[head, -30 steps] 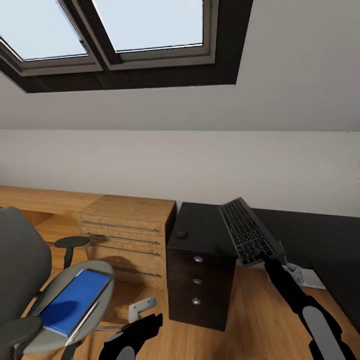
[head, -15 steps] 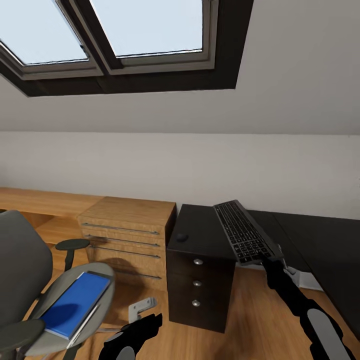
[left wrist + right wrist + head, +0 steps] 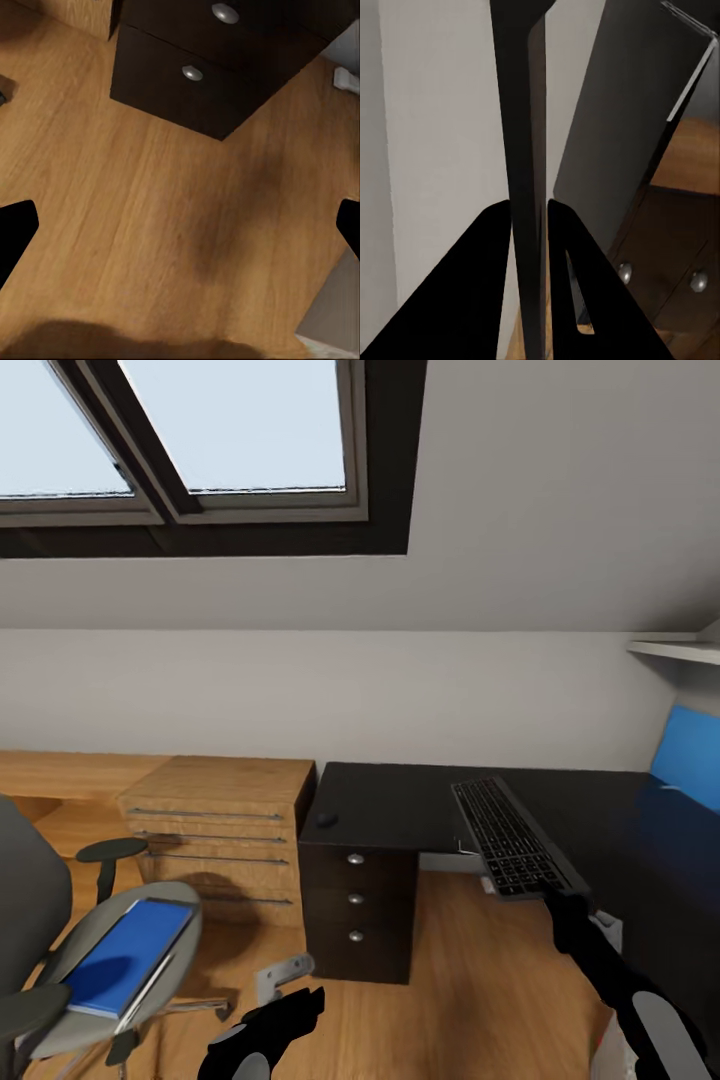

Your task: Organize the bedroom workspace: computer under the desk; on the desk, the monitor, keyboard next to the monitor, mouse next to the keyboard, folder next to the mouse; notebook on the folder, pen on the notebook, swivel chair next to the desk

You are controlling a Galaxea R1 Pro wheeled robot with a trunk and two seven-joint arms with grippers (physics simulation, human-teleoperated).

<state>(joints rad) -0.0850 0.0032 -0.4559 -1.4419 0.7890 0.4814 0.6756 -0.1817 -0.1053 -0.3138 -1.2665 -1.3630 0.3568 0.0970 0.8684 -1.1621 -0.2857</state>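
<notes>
Right gripper [image 3: 556, 890] clamped on the near end of the keyboard [image 3: 512, 835], fingers [image 3: 487, 277] pinching its thin edge from both sides in the right wrist view. Keyboard [image 3: 523, 150] held in the air, tilted, its far end above the glossy black top of the desk [image 3: 400, 805], its near end out past the desk's front edge. Right arm rising from the lower right corner of the head view.

Left gripper [image 3: 300, 1005] low over the wooden floor [image 3: 135, 210], jaws spread wide with nothing between them, dark fingertips [image 3: 15, 229] at opposite edges of the left wrist view. Dark drawer unit [image 3: 202, 67] with round silver knobs ahead of it.

Mouse [image 3: 327, 820] small and dark on the desk top, near its left end, above the drawers. Light-wood cabinet [image 3: 215, 835] with long bar handles just left of the desk. Swivel chair [image 3: 60, 960] at lower left, well apart from the desk, with the bright blue folder [image 3: 130, 955] lying flat on its grey seat. Skylight window [image 3: 200, 440] in the sloped ceiling above. Blue surface [image 3: 690, 765] at the far right edge beyond the desk top, too cut off to identify.
</notes>
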